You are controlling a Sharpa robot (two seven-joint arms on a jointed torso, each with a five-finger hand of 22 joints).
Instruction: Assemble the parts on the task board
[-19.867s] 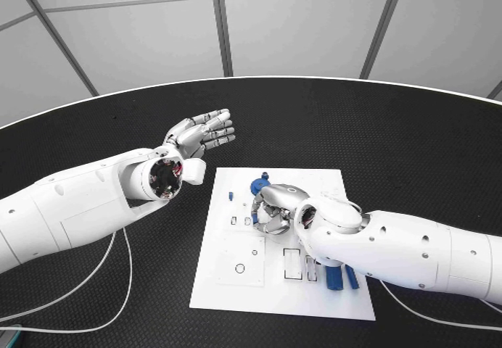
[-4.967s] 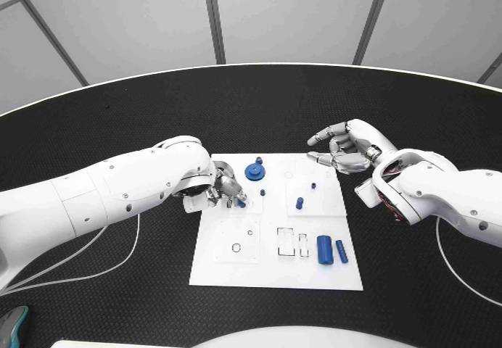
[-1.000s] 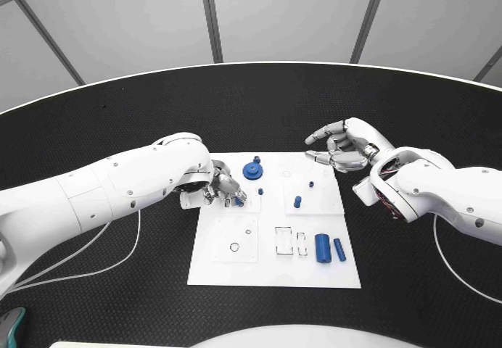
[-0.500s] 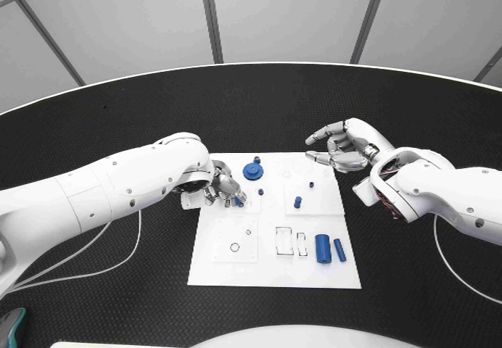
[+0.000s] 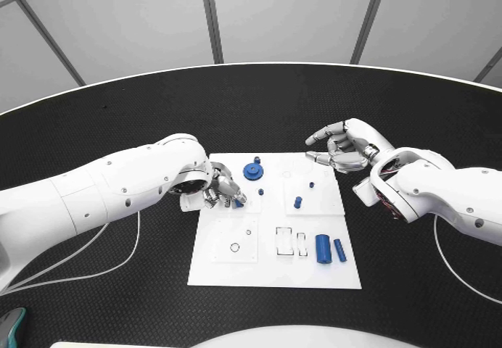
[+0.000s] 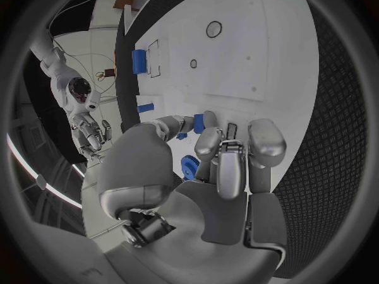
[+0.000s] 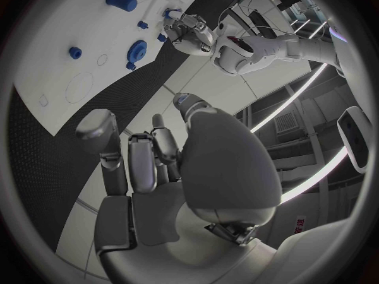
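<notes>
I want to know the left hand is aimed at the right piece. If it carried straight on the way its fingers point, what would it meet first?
Probably the small blue part at its fingertips, then the task board beneath. The left hand points down there; contact is unclear.

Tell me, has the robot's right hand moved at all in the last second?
No. The right hand hovers at the far right corner of the task board, just where it was a second ago, fingers curled and holding nothing.
</notes>
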